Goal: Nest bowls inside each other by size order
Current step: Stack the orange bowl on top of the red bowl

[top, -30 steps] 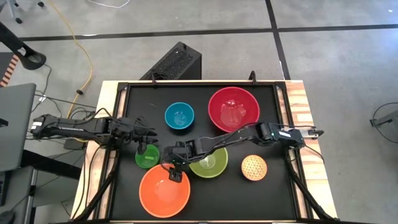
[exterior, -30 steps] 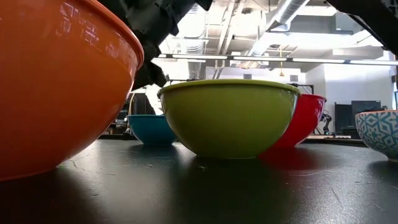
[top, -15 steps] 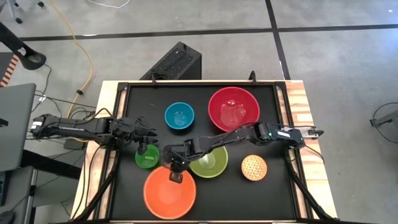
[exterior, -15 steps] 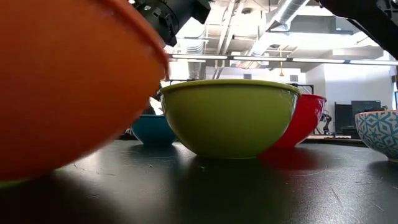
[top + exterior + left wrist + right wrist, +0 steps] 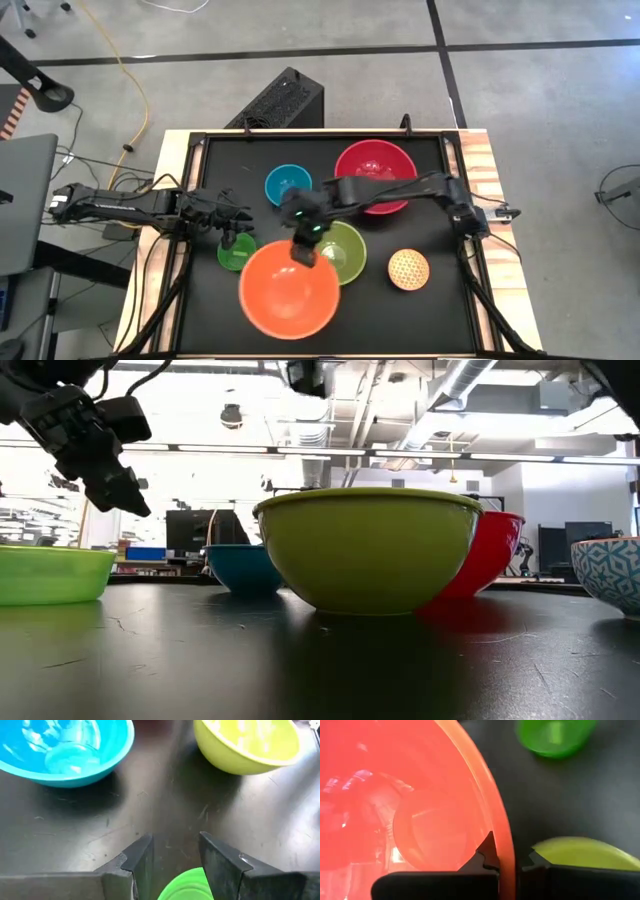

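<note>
My right gripper (image 5: 303,248) is shut on the big orange bowl (image 5: 290,291), which hangs above the table's near middle, out of the low view. The lime green bowl (image 5: 345,252) stands just right of it, and the small dark green bowl (image 5: 233,254) just left. My left gripper (image 5: 236,238) is open and hovers over the small green bowl's far rim (image 5: 186,884) without touching it; the low view shows it above that bowl (image 5: 48,574). The red bowl (image 5: 375,172) and the blue bowl (image 5: 288,185) stand at the far side. The dotted bowl (image 5: 408,269) stands at the right. My right gripper holds the orange bowl by its far rim (image 5: 504,851). One finger (image 5: 486,854) is inside the bowl and one (image 5: 535,861) outside against the wall. The fingers come from above. The bowl is lifted clear of the table, opening up, and reaches out toward the near edge.
The black mat's raised frame (image 5: 200,145) runs around the work area. Bare mat lies along the near right edge (image 5: 420,320) and between the blue and small green bowls (image 5: 165,805). A black case (image 5: 280,100) and a yellow cable lie on the floor beyond the table.
My right gripper has risen and gone toward the table's right and far side, taking the orange bowl with it. The bowl has come off the table, has left the low view, and now overlaps the lime green bowl's left edge in the high view.
</note>
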You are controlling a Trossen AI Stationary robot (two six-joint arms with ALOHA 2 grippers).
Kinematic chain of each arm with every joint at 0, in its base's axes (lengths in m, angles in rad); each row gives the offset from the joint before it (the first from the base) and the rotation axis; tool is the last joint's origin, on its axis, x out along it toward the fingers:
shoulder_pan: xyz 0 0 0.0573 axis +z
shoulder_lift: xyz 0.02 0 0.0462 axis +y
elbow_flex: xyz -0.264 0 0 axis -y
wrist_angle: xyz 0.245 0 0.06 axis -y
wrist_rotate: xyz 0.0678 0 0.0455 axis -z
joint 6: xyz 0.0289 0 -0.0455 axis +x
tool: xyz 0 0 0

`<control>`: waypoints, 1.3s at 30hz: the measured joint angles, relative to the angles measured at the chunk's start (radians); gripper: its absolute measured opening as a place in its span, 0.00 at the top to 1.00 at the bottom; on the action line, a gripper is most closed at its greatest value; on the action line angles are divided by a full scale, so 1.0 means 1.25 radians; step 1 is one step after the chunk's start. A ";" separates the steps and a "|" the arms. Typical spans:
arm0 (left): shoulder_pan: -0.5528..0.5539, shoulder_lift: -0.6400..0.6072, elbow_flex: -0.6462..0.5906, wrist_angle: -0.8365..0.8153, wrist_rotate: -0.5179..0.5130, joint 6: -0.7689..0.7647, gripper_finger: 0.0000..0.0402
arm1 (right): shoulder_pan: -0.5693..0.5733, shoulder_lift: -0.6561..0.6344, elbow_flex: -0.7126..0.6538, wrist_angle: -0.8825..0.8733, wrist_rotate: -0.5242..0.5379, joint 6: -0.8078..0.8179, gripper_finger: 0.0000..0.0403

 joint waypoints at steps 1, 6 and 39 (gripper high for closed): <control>-0.001 0.000 0.000 0.001 0.000 0.000 0.64 | 0.001 -0.027 -0.001 -0.032 0.046 -0.004 0.96; 0.000 0.000 0.000 0.018 -0.008 0.000 0.64 | -0.007 -0.158 -0.001 -0.217 0.246 -0.027 0.96; 0.000 0.000 0.000 0.035 -0.198 -0.309 0.64 | -0.645 -0.568 -0.880 0.106 0.291 -0.078 0.96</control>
